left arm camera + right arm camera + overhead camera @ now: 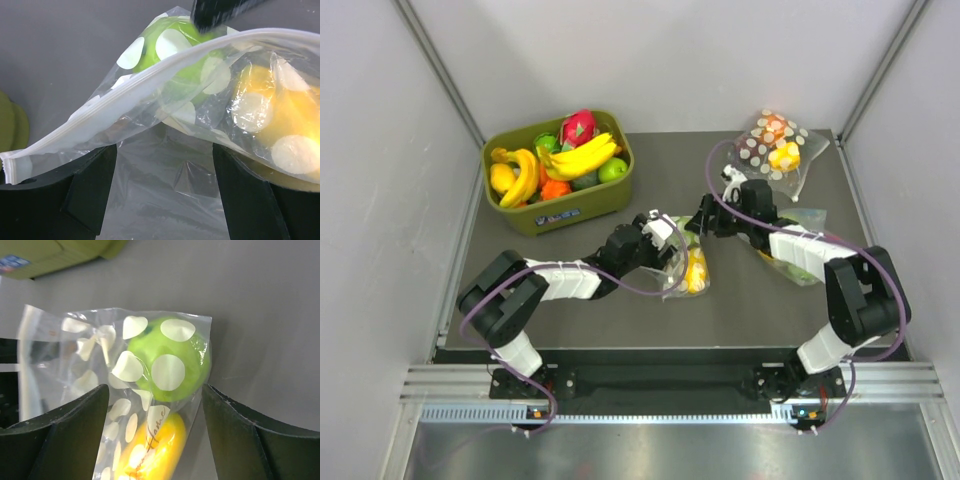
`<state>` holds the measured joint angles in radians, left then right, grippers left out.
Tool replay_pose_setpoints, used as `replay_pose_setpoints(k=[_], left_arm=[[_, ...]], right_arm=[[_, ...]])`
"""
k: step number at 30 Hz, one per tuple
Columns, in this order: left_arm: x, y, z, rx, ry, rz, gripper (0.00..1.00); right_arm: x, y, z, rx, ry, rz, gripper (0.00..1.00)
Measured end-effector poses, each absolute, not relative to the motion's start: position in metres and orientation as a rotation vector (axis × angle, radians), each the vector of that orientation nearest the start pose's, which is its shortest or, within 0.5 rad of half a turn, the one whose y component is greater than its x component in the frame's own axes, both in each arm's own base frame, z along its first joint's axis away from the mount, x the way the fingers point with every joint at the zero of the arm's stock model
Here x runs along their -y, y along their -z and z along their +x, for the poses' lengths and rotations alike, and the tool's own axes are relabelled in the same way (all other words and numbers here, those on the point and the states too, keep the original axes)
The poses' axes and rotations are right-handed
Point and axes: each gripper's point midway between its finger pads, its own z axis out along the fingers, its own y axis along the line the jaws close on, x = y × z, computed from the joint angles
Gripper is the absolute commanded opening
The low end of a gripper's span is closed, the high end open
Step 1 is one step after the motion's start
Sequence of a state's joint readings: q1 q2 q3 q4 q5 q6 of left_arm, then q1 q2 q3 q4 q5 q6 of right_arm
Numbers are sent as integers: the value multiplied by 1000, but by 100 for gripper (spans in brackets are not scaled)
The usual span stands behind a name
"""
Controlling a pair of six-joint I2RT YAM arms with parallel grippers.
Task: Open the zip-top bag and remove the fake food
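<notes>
The dotted zip-top bag point(686, 264) lies mid-table between both grippers. It holds a green apple point(170, 360) and a yellow oval fruit point(150, 455). My left gripper point(670, 245) is open at the bag's left edge. In the left wrist view the jaws of the left gripper point(164, 155) stand wide apart, with the zip strip point(125, 95) running just above them and the apple point(175, 55) and yellow fruit point(280, 125) behind it. My right gripper point(703, 222) is open; in the right wrist view the right gripper point(155, 390) straddles the bag. No banana shows in this bag.
A green bin point(510, 215) of toy fruit, with bananas and a pink dragon fruit, stands at the back left. A second dotted bag point(775, 145) with orange and yellow pieces lies at the back right. A plain clear bag point(802, 262) lies under my right arm.
</notes>
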<state>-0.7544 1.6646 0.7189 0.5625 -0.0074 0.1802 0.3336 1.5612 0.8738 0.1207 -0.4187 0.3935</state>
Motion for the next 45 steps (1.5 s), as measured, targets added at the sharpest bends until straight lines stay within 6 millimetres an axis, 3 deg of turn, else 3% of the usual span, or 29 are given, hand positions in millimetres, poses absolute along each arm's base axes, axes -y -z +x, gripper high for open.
replay_pose_setpoints(k=[7, 9, 10, 13, 16, 18, 27, 34, 37, 38, 40, 41, 45], left_arm=[[309, -85, 334, -1743, 405, 888, 83], [311, -86, 333, -1738, 418, 889, 83], [312, -87, 333, -1735, 427, 889, 84], [316, -90, 332, -1724, 450, 888, 84], [319, -91, 332, -1715, 464, 888, 84], [321, -89, 334, -1714, 467, 891, 84], [326, -90, 340, -1700, 461, 899, 85], [320, -86, 357, -1708, 436, 892, 85], [318, -84, 362, -1714, 442, 889, 73], [319, -84, 363, -1714, 450, 892, 52], [322, -84, 361, -1707, 476, 905, 37], [324, -85, 360, -1704, 487, 910, 25], [330, -86, 356, -1694, 528, 930, 2]], right_arm=[[-227, -94, 359, -2251, -826, -227, 75], [-232, -92, 356, -2253, -820, -251, 69], [-234, -90, 355, -2257, -818, -262, 63], [-235, -78, 355, -2282, -800, -279, 28], [-235, -67, 356, -2312, -786, -276, 6], [-235, -62, 356, -2323, -781, -279, 1], [-239, -64, 353, -2317, -815, -323, 0], [-248, -68, 338, -2322, -938, -394, 0], [-253, -70, 332, -2318, -986, -424, 0], [-254, -71, 330, -2317, -1000, -431, 0], [-255, -72, 328, -2316, -1016, -440, 0], [-255, -72, 328, -2316, -1023, -441, 0], [-251, -74, 329, -2318, -1045, -425, 0]])
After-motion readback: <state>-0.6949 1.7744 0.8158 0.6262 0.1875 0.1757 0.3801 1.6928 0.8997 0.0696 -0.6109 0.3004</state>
